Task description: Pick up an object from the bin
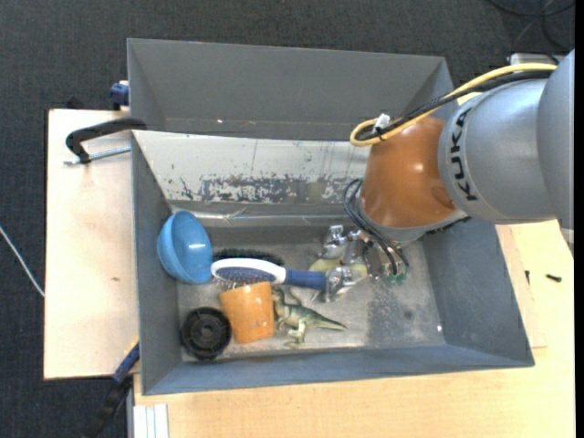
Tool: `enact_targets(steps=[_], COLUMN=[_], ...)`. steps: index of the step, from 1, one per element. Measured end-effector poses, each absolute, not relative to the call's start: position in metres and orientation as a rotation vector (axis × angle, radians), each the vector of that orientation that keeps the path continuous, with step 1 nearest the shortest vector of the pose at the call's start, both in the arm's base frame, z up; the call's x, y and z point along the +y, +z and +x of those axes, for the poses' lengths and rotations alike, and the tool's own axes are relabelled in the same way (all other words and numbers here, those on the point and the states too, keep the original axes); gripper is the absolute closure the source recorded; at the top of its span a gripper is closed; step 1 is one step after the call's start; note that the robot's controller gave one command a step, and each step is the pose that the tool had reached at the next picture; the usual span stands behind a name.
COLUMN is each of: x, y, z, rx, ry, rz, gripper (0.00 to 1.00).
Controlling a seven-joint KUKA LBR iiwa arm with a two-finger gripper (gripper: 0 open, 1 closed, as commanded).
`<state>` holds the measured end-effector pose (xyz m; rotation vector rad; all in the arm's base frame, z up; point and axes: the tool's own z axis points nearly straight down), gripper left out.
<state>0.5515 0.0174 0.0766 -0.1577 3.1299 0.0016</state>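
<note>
Black lettering, legible as "KUK", was seen printed along the robot's rounded grey arm casing [511, 153], beside its orange cover [406, 176].

The grey metal bin [401, 316] carries a blue bowl [182, 246], a blue-and-white hairbrush [251, 270], an orange cup [248, 312], a black round lid [204, 331] and a green toy dinosaur [303, 318] on its floor.

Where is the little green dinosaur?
In the camera view the green dinosaur lies on the floor of the bin, near the wall at the bottom of the view. It is just right of the orange cup, below the blue hairbrush.
</note>
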Motion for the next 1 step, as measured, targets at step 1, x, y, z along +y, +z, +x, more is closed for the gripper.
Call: enact_targets(steps=[1], x=[0.0067], y=[0.2651], z=[0.5682], rx=[3.065], ry=[-0.004], rz=[-0.63], gripper=[1.0])
